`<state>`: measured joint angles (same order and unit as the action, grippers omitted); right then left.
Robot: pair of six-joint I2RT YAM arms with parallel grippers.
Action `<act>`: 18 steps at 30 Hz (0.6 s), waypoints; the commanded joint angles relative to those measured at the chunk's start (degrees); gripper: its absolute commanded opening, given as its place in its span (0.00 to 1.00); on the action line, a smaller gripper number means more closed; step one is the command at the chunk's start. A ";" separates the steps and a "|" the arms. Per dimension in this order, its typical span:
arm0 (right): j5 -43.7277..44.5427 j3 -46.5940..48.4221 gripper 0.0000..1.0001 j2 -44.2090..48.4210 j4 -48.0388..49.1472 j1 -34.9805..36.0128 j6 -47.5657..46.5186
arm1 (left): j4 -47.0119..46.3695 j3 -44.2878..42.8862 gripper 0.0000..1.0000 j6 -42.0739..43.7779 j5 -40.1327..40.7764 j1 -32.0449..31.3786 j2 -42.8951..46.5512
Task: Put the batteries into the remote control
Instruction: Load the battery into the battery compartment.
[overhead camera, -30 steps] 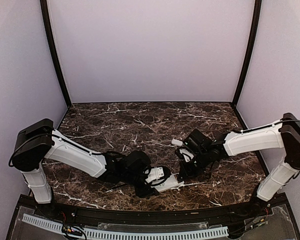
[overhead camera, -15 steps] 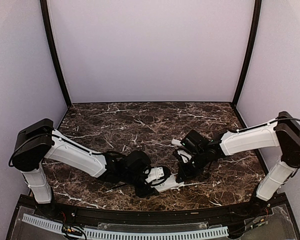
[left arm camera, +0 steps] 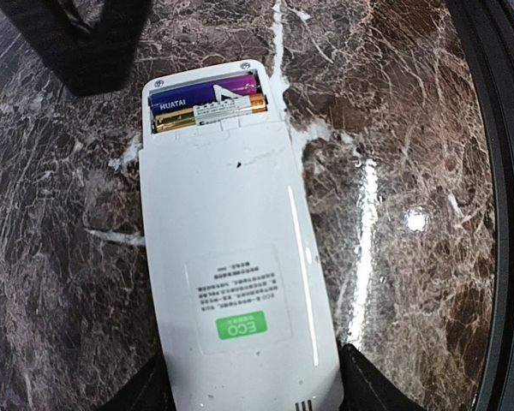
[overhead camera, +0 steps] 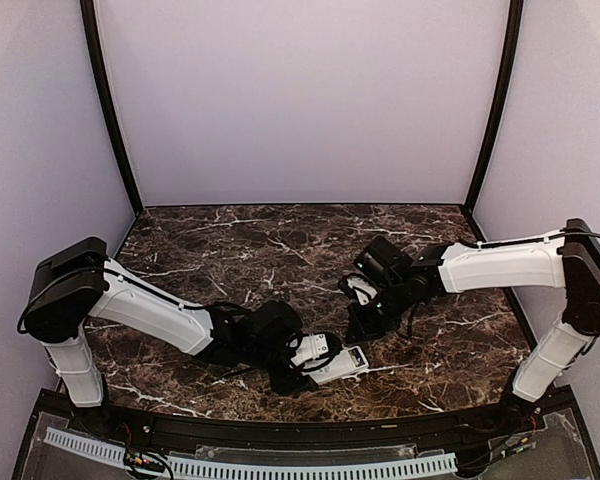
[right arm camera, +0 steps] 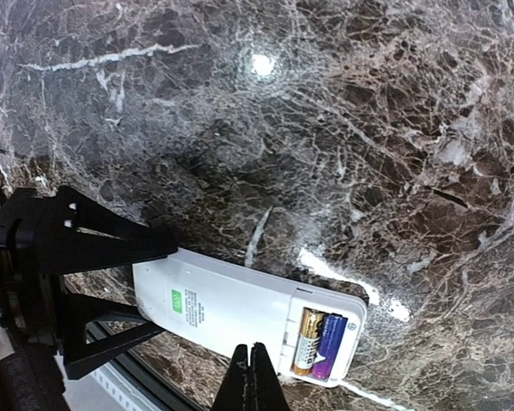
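The white remote control (left arm camera: 231,257) lies back up on the marble table, also seen from above (overhead camera: 338,364) and in the right wrist view (right arm camera: 231,312). Its battery compartment is uncovered. Two batteries (left arm camera: 207,103), one blue-purple and one gold, lie side by side in it (right arm camera: 319,342). My left gripper (left arm camera: 253,396) is part open around the remote's label end, one finger on each long side (overhead camera: 305,360). My right gripper (right arm camera: 250,377) is shut and empty. It hovers above the remote near the compartment without touching it (overhead camera: 358,328).
A small white piece (overhead camera: 358,288) shows by the right wrist; I cannot tell what it is. The black front rim (left arm camera: 497,197) runs close beside the remote. Dark marble tabletop (overhead camera: 280,240) stretches behind both arms.
My right gripper has drawn back from the remote's compartment end, up and toward the table's middle. The left gripper and remote have not moved.
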<state>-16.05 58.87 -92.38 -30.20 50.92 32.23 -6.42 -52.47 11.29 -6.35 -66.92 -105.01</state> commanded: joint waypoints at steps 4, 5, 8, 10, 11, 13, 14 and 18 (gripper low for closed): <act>1.69 -3.77 0.00 -3.24 0.52 -0.27 0.11 | 8.25 0.90 0.63 0.93 1.33 -0.58 -2.70; 1.54 -4.03 0.00 -3.51 0.68 -0.29 0.12 | 8.26 0.88 0.63 0.93 1.36 -0.58 -2.68; 0.79 -4.71 0.00 -3.77 1.26 -0.27 0.03 | 8.34 0.83 0.63 0.92 1.30 -0.63 -2.55; 0.91 -4.55 0.00 -3.85 0.90 -0.27 0.03 | 8.39 0.79 0.63 0.93 1.24 -0.59 -2.56; 1.01 -4.36 0.00 -3.85 0.64 -0.24 -0.12 | 8.43 0.79 0.63 0.93 1.27 -0.59 -2.57; 1.19 -4.05 0.00 -4.09 0.17 -0.23 -0.27 | 8.59 0.74 0.63 0.88 1.37 -0.59 -2.45; 1.24 -3.79 0.00 -4.24 -0.24 -0.22 -0.43 | 8.69 0.68 0.63 0.91 1.41 -0.63 -2.37; 2.19 -1.06 0.00 -4.09 -2.72 -0.71 -1.67 | 10.03 0.04 0.65 1.16 0.38 -0.60 -1.19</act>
<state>-15.42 54.92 -96.09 -30.35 50.83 31.90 -5.23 -53.15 11.35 -6.17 -66.94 -105.08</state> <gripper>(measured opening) 0.004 0.637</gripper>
